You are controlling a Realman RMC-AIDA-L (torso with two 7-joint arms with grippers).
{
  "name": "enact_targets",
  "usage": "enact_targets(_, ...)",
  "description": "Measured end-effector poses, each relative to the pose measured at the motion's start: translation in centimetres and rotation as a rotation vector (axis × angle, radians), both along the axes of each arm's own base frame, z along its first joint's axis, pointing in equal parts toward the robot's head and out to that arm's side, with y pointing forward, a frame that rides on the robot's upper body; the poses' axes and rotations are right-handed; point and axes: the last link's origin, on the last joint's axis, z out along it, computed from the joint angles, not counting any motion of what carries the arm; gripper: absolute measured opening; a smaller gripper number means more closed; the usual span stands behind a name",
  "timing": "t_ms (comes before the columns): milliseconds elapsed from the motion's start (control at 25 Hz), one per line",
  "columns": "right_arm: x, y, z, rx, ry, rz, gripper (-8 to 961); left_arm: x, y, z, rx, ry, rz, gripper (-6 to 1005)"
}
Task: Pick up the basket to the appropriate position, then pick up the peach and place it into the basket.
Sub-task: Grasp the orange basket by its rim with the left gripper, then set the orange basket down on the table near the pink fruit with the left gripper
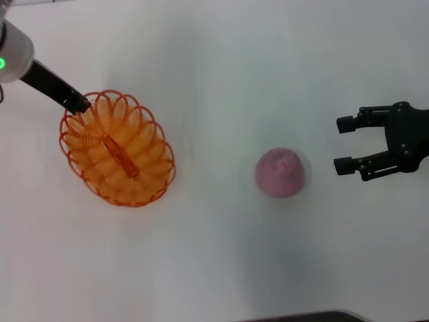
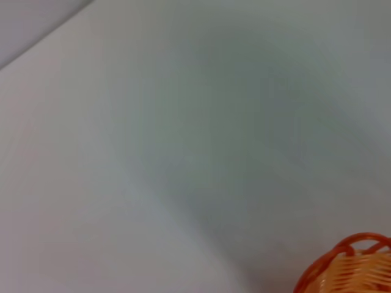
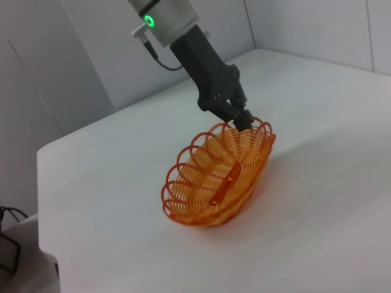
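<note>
The basket [image 1: 118, 150] is sitting at the frame's left, tilted, its far rim being pinched by the left gripper [image 1: 77, 104]. The peach [image 1: 279, 172] is lying right of centre on the table [image 1: 214, 268], just beside the right gripper [image 1: 343, 144], which is hovering wide apart.

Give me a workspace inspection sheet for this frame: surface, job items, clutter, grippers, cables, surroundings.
Surface: white table, bare apart from the job's things.
Basket: orange wire, tilted in the right wrist view, near end on the table, empty.
Peach: pink, on the table between the basket and the right gripper, not in the basket.
Clutter: nothing seen.
Left gripper: shut on the basket's rim.
Right gripper: open, beside the peach, apart from it.
Cables: a thin cable at the left wrist.
Surroundings: pale wall panels behind the table.
</note>
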Motion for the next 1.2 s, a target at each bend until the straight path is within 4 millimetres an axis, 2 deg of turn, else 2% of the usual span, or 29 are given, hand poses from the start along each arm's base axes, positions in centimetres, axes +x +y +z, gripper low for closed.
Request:
enact_targets(240,-0.2,0.3,0.6,0.044,0.038,-0.001,941,0.6,0.1,2.3,0.105,-0.15,0.181,79)
enact_targets(400,-0.8,0.3,1.0,0.057,0.079,0.019,941,0.5,-0.3,2.7,0.142,-0.271,0.302,59)
enact_targets(680,-1.2,0.6,1.4,0.076,0.083,0.062,942,-0.1,-1.2,1.3,0.215,-0.486,0.524,40)
enact_targets(880,-1.5,0.7,1.2,0.086,0.081,0.108,942,-1.2,-1.6,-0.1,0.266,-0.544,0.623,46)
enact_targets(1080,-1.9,1.0,1.4,0.102,0.096,0.137,942,-2.6,-2.1,-0.6,0.3,-0.585,0.687,52)
enact_targets(1200,-2.0,1.1,1.7,0.115,0.104,0.141,942,-3.5,-3.1,-1.2,0.271,-0.58,0.731,106)
